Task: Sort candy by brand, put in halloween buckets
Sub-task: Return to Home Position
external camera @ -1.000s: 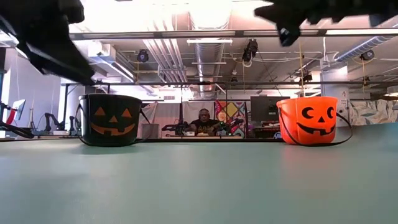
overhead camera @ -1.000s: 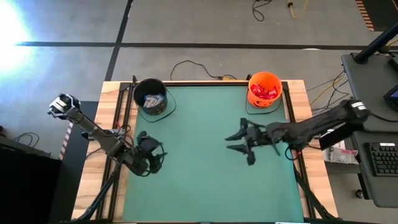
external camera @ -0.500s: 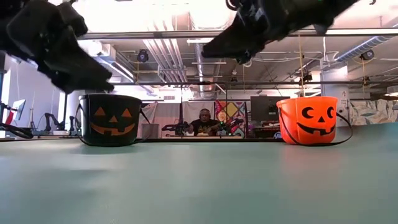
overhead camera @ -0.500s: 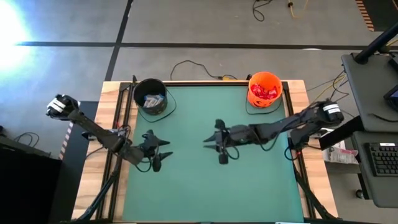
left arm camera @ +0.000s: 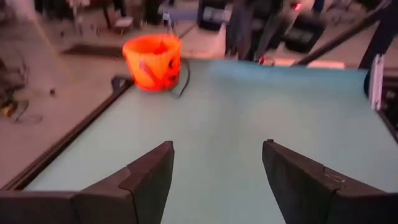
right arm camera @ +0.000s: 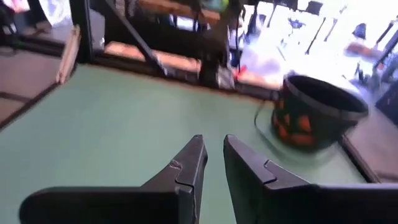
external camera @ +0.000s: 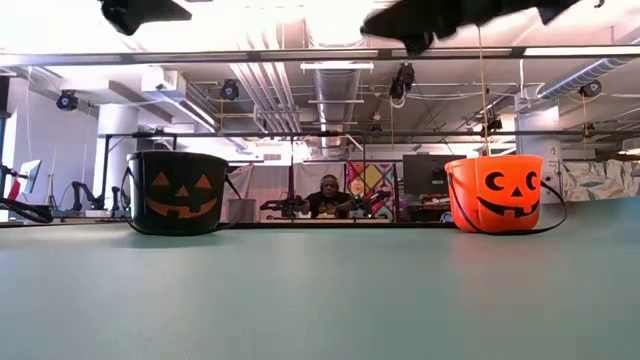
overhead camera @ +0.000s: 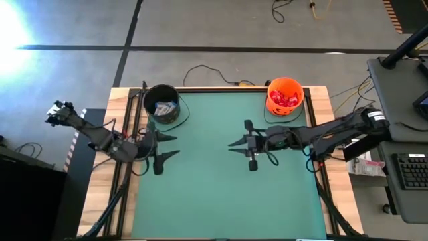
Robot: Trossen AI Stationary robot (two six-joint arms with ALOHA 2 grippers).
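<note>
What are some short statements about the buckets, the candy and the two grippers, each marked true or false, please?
1. The orange bucket holds red candy. True.
2. The black bucket has nothing in it. False: the high view shows pale wrapped candy inside it.
3. The left gripper holds a piece of candy. False: its fingers are spread wide with nothing between them.
4. Both buckets stand at the far edge of the green mat, the black one on the left arm's side. True.
5. The right gripper hangs directly over the orange bucket. False: it hangs over the middle of the mat, apart from that bucket.
</note>
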